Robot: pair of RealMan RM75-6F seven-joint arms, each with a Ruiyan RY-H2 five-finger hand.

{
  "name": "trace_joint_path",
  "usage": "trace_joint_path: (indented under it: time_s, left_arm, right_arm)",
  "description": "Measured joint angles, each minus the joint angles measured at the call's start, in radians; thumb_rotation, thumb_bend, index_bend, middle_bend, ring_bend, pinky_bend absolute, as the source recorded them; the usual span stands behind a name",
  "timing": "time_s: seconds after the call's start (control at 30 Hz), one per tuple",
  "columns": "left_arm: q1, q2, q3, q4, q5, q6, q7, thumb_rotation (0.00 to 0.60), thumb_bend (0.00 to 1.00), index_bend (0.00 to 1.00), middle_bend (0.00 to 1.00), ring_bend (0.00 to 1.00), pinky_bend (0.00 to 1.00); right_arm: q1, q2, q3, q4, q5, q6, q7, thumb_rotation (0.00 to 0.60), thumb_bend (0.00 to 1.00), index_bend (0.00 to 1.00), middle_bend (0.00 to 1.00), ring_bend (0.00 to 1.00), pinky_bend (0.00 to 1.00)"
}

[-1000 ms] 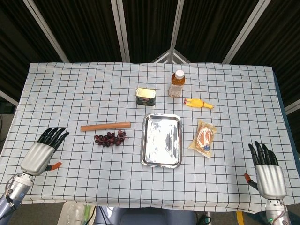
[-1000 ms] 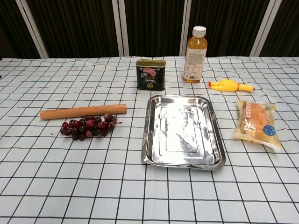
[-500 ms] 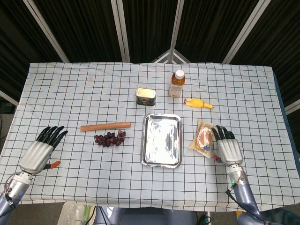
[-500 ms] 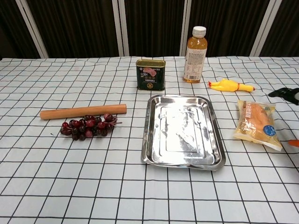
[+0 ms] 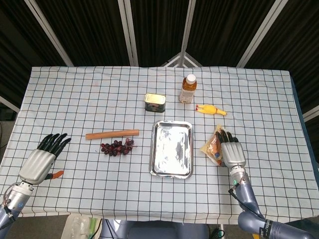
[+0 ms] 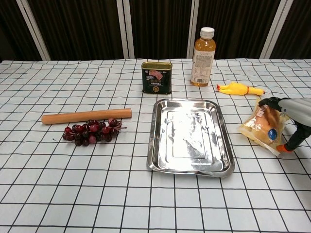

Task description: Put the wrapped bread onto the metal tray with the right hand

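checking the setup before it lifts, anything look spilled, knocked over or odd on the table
Nothing stands out. The bottle and can stand upright, the metal tray lies flat, and the right hand rests on the wrapped bread beside it.

One of each thing on the desk, and two hands.

One wrapped bread (image 6: 261, 128), one metal tray (image 6: 190, 136), one drink bottle (image 6: 203, 50), one tin can (image 6: 156, 77), one yellow rubber chicken (image 6: 239, 89), one wooden stick (image 6: 86, 116) and one bunch of dark grapes (image 6: 91, 131) lie on one checked cloth (image 6: 73, 184) covering the desk. The two hands are one left hand (image 5: 44, 157) and one right hand (image 5: 230, 152).
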Motion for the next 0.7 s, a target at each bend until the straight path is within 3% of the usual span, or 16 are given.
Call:
trace_joint_path:
  time_s: [0.07, 0.27, 0.7]
  left_arm:
    - [0.0, 0.0, 0.0, 0.0, 0.0, 0.0, -0.001, 0.6, 0.08, 0.0, 0.0, 0.0, 0.02]
    - [0.0, 0.002, 0.001, -0.002, 0.003, 0.0, -0.002, 0.6, 0.08, 0.0, 0.0, 0.0, 0.02]
    - [0.001, 0.004, 0.002, -0.005, 0.007, 0.005, -0.006, 0.6, 0.08, 0.0, 0.0, 0.0, 0.02]
  right_arm:
    - [0.01, 0.006, -0.001, -0.004, 0.021, -0.018, 0.004, 0.6, 0.28, 0.37, 0.39, 0.3, 0.6]
    - [0.029, 0.02, -0.01, -0.027, 0.031, -0.014, 0.015, 0.6, 0.28, 0.6, 0.55, 0.43, 0.69]
    - [0.054, 0.019, -0.025, -0.143, -0.061, 0.139, -0.053, 0.6, 0.28, 0.63, 0.57, 0.44, 0.69]
